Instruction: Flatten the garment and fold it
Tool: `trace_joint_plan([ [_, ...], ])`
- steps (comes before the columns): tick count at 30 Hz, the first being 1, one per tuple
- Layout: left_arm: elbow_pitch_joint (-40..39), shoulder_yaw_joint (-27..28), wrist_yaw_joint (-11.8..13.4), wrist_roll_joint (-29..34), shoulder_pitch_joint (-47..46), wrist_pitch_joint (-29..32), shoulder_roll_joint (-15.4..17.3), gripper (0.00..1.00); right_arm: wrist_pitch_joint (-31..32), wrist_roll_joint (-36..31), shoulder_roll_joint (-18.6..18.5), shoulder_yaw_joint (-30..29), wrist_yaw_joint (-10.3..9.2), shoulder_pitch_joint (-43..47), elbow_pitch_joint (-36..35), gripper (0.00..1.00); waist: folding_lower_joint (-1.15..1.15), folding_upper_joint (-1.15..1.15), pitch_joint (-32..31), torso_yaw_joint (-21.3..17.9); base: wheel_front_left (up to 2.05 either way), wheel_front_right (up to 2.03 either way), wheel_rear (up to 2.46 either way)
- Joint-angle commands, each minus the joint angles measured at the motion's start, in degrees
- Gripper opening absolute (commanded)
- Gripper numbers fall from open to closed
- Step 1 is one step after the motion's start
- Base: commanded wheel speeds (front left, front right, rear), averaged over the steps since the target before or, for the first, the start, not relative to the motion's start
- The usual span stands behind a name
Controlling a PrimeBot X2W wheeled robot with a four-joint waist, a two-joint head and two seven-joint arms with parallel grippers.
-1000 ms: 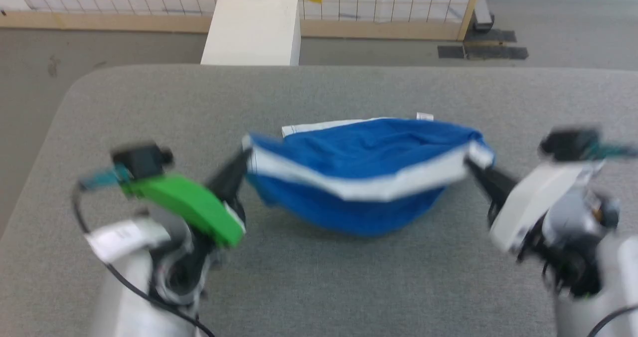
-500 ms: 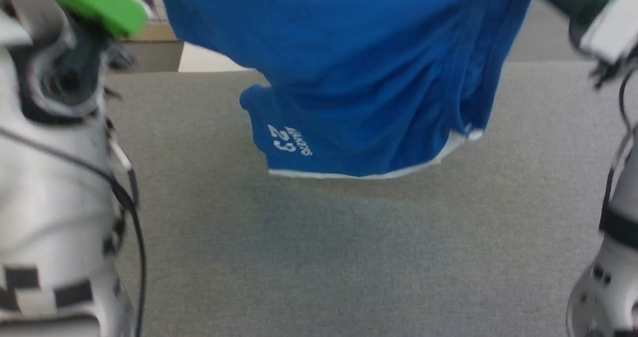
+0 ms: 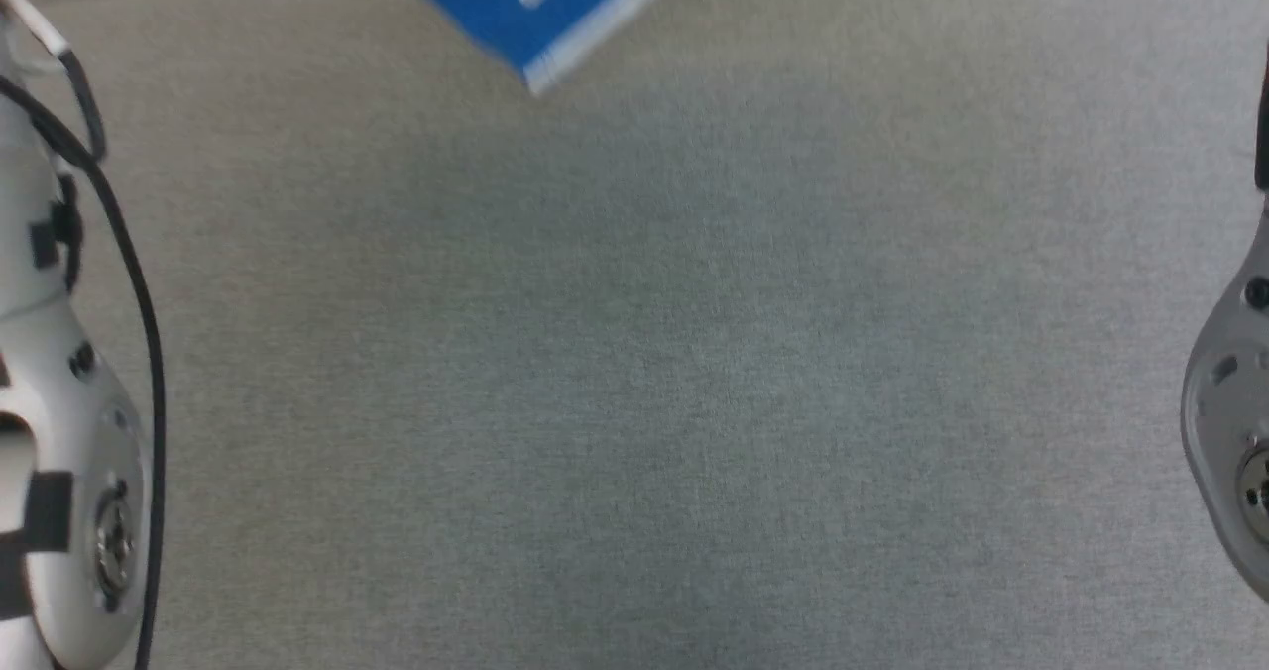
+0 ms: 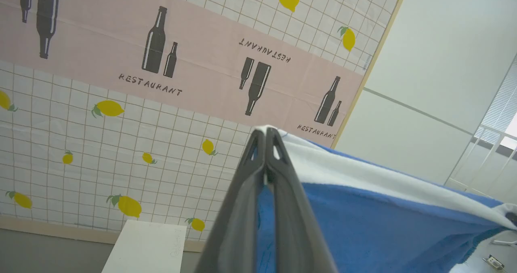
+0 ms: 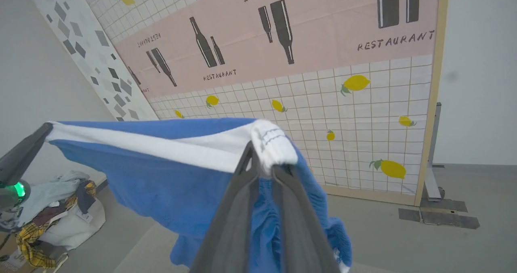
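At head-view top: garment (image 3: pixel 525 6) corner | wrists: left claw (image 4: pixel 265 133), right claw (image 5: pixel 262 160) clamp band (image 4: pixel 363 172)

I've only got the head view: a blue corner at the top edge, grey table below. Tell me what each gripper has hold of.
Observer: The left gripper is shut on the garment, pinching one end of its white band.
Operator: Now the right one.
Observer: The right gripper is shut on the band's other end, where the cloth bunches up.
Operator: Tell me how the cloth hangs between them.
Observer: The band runs taut from gripper to gripper, and the blue cloth hangs loose below it.
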Motion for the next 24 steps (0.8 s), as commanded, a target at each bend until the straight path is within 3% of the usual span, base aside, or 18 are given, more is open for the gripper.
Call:
trace_joint_plan([
  [1,0.91,0.92,0.12,0.88,-1.65,-1.63,1.51,0.0,-2.11,-1.17,-0.72,0.08,-0.13,-1.28,1.66,0.0,-0.01,0.0,4.95,-1.77,0.0,0.0,0.0],
  [6,3.43,1.43,-2.34,-0.55,-2.12,-5.47,0.57,0.0,-8.13,-1.65,-0.72,0.43,-0.13,-2.63,6.52,0.0,-0.01,0.0,6.88,-1.09,0.0,0.0,0.0],
  [10,5.02,1.58,-4.11,-2.19,3.14,-7.56,-0.52,0.0,-9.9,0.86,-0.72,2.61,-0.13,2.35,7.24,0.0,-0.01,0.0,6.94,-0.09,0.0,0.0,0.0],
  [16,4.48,0.69,-6.54,-6.76,16.45,-8.53,-1.43,0.0,-12.12,5.95,-0.72,5.43,-0.13,16.77,4.49,0.0,-0.01,0.0,4.18,0.99,0.0,0.0,0.0],
  [24,-1.91,-2.58,-6.98,-11.15,41.83,-11.13,-3.76,0.0,-11.67,7.65,-0.72,7.41,-0.13,45.7,-8.39,0.0,-0.01,0.0,-3.97,3.15,0.0,0.0,0.0],
])
